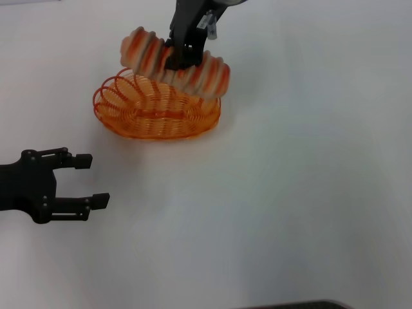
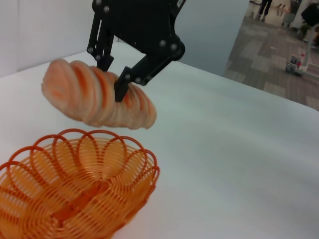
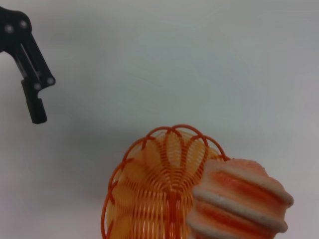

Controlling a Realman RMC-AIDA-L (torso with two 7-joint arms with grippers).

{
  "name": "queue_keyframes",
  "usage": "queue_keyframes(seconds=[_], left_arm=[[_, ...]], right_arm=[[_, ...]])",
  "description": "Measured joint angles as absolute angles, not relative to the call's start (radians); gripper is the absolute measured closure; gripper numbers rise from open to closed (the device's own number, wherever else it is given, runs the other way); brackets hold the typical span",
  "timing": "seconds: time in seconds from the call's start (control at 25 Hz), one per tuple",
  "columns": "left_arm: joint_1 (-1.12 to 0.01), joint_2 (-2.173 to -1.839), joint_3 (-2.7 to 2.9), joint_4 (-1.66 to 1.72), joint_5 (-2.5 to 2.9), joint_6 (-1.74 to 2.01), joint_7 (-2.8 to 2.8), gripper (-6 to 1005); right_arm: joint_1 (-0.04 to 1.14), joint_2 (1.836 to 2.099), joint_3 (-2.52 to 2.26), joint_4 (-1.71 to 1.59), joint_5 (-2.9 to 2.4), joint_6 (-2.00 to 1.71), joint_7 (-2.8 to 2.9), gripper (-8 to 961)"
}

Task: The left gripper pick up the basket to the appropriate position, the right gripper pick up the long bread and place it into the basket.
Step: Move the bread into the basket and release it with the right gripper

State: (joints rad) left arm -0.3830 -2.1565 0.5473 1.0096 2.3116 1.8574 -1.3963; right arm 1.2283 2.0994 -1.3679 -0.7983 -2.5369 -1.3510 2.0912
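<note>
The orange wire basket [image 1: 156,109] stands on the white table at the upper left; it also shows in the left wrist view [image 2: 75,191] and the right wrist view [image 3: 159,189]. My right gripper [image 1: 182,56] is shut on the long bread [image 1: 174,62] and holds it just above the basket's far rim. The striped loaf hangs clear above the basket in the left wrist view [image 2: 94,94], clamped by the black claw [image 2: 119,84]. The bread also shows in the right wrist view [image 3: 239,199]. My left gripper [image 1: 93,180] is open and empty, low at the left, apart from the basket.
White table [image 1: 290,193] all around. A dark edge [image 1: 296,304] shows at the bottom of the head view. One finger of the left gripper shows far off in the right wrist view [image 3: 32,94].
</note>
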Motion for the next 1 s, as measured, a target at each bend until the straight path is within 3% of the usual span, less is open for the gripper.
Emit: queue_keyframes(seconds=[0.32, 1.0], left_arm=[[-0.393, -2.158, 0.549, 0.998, 2.317, 1.813, -1.406, 152], [-0.404, -2.157, 0.549, 0.991, 2.316, 1.796, -1.408, 152]], right_arm=[[1.229, 2.104, -1.443, -0.744, -2.456, -1.253, 2.047, 739], [1.229, 2.101, -1.459, -0.738, -2.418, -1.240, 2.080, 763]])
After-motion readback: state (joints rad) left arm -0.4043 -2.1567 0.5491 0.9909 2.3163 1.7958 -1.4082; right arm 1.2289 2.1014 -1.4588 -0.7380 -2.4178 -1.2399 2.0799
